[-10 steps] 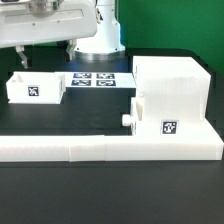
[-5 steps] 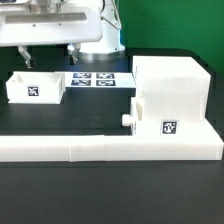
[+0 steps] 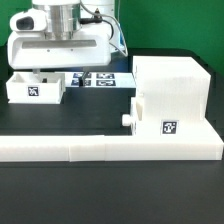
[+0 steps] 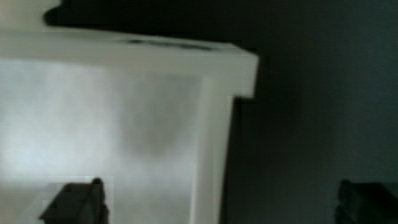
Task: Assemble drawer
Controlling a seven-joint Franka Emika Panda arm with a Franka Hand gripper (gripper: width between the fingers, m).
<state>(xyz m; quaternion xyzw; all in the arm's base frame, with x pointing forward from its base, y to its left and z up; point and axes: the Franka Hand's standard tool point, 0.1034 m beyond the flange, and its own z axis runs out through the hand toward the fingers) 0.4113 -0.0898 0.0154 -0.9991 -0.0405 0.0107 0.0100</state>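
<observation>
The drawer's large white housing stands at the exterior view's right. One tray with a round knob and a tag sits at the housing's lower front. The other tray, open-topped and tagged, lies loose at the left. My gripper straddles this loose tray's right wall, open and empty. In the wrist view the gripper shows two dark fingertips far apart, one over the blurred white tray, the other over the dark table.
A long low white L-shaped border bar runs along the front and up the right side. The marker board lies behind, between the loose tray and the housing. The black table lies between them.
My gripper has come down and shifted toward the exterior view's right, now close above the loose left tray. The trays and housing have not moved.
</observation>
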